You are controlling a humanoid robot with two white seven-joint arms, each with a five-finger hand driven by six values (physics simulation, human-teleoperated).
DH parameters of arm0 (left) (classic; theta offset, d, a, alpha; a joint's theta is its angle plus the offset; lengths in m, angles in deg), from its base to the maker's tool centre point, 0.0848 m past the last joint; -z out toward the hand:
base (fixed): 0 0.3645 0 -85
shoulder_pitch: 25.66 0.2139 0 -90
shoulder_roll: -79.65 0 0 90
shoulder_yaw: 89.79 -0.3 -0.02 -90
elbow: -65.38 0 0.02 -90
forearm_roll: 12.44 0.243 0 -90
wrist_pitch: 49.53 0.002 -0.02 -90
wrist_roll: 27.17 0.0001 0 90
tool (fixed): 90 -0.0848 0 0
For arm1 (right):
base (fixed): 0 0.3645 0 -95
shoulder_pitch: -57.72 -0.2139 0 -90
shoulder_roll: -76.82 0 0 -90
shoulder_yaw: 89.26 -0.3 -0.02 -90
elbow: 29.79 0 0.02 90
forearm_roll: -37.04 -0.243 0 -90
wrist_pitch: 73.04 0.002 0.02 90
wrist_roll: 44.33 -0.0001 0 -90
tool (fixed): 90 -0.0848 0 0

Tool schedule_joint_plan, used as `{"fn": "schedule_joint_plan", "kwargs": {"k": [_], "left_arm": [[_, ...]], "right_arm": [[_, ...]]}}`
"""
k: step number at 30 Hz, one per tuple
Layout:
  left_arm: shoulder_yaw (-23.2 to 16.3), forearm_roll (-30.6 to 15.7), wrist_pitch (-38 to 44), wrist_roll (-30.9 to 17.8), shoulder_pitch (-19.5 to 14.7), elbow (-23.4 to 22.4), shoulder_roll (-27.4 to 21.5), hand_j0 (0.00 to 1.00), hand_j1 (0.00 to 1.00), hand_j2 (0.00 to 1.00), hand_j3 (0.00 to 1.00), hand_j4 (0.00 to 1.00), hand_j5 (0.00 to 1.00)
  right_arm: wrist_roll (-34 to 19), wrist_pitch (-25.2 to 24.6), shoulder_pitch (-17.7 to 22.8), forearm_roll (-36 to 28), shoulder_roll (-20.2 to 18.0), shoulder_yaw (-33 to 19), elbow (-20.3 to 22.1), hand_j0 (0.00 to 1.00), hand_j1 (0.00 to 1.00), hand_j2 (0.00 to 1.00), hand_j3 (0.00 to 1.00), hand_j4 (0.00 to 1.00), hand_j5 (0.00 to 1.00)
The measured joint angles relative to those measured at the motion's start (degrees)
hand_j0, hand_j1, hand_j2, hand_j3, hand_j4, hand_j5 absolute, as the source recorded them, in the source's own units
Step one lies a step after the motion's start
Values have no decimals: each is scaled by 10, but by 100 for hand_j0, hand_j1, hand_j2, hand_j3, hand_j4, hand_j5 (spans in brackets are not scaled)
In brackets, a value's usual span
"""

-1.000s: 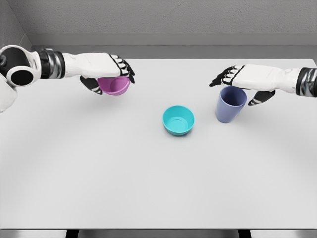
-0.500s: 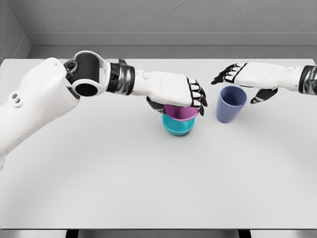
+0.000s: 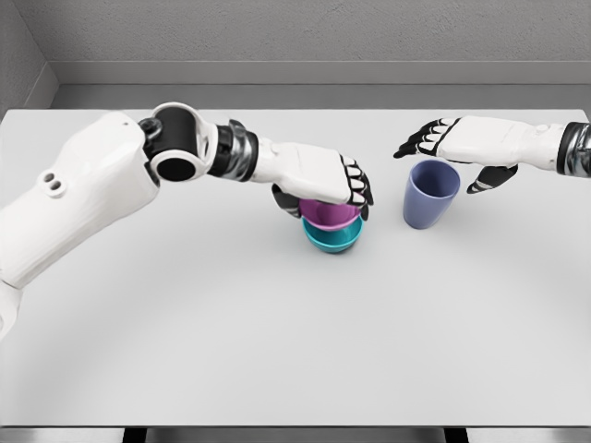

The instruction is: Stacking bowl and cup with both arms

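Note:
A purple bowl (image 3: pixel 331 214) is held just above a teal bowl (image 3: pixel 332 240) near the middle of the white table (image 3: pixel 277 341). My left hand (image 3: pixel 321 197) lies over the purple bowl from above. Its fingers are curled over the right rim and the thumb is on the left side, so it is shut on the bowl. A blue-violet cup (image 3: pixel 428 197) stands upright just right of the bowls. My right hand (image 3: pixel 443 164) hovers right above the cup's rim. Its fingers are spread and hold nothing, and the thumb hangs down to the right of the cup.
The left arm's large white forearm (image 3: pixel 83 203) stretches across the left part of the table. A grey wall (image 3: pixel 295 37) runs behind the table's far edge.
My left hand carried the purple bowl from the far left to the teal bowl and is still lowering it. The hand has since shifted a little left with the bowl. The right hand stayed over the cup.

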Motion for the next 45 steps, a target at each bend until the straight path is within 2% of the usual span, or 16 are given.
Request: {"fn": "schedule_joint_plan", "kwargs": {"k": [5,16,27,29,33,45], "left_arm": [[-4,1,0,1,-1,-33,10,75,75,75,75,75,75],[-6,1,0,1,0,-56,27,76,76,76,76,76,76],[-24,1,0,1,0,-82,42,77,77,77,77,77,77],[-25,1,0,1,0,-83,43,81,81,81,81,81,81],[-26,-1,0,1,-1,-84,44,100,100,100,100,100,100],[-26,-8,0,1,-2,-83,41,100,100,100,100,100,100]], "right_arm": [[0,0,0,0,0,0,0,100,100,100,100,100,100],[0,0,0,0,-1,0,2,100,100,100,100,100,100],[0,0,3,0,-1,2,2,100,100,100,100,100,100],[0,0,3,0,-1,2,2,100,100,100,100,100,100],[0,0,3,0,-1,5,2,100,100,100,100,100,100],[0,0,4,0,2,16,-3,100,100,100,100,100,100]]}}
